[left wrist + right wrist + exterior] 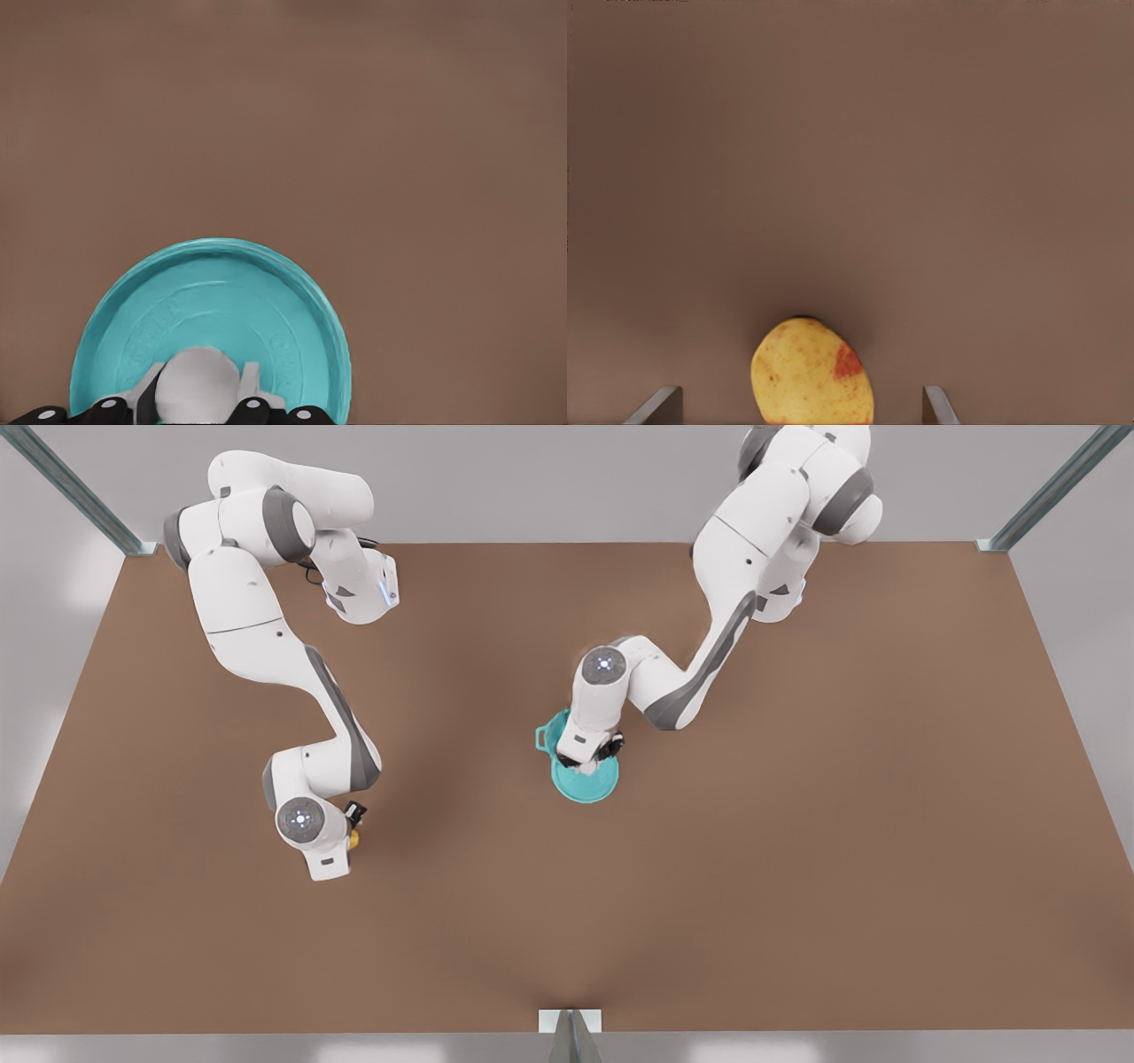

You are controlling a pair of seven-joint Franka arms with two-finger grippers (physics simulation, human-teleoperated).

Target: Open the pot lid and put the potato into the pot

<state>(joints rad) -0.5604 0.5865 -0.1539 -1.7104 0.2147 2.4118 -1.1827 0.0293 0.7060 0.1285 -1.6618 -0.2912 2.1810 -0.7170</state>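
Note:
The teal pot lid (230, 310) has a white knob (197, 382), and my left gripper (197, 394) is shut on that knob. In the front view this gripper (586, 760) is near the table's middle, and the lid (592, 786) sits offset toward the near edge from the teal pot (553, 732). Only part of the pot's rim and one loop handle (540, 737) show; arm and lid hide the rest. The yellow-orange potato (811, 372) lies on the table between the wide-apart fingers of my open right gripper (799, 407). That gripper (354, 822) is over the potato (354, 839) at the front view's left.
The brown table (797, 824) stretches wide around both arms. Metal frame posts stand at the far corners (992, 545) and one at the middle of the near edge (570, 1027).

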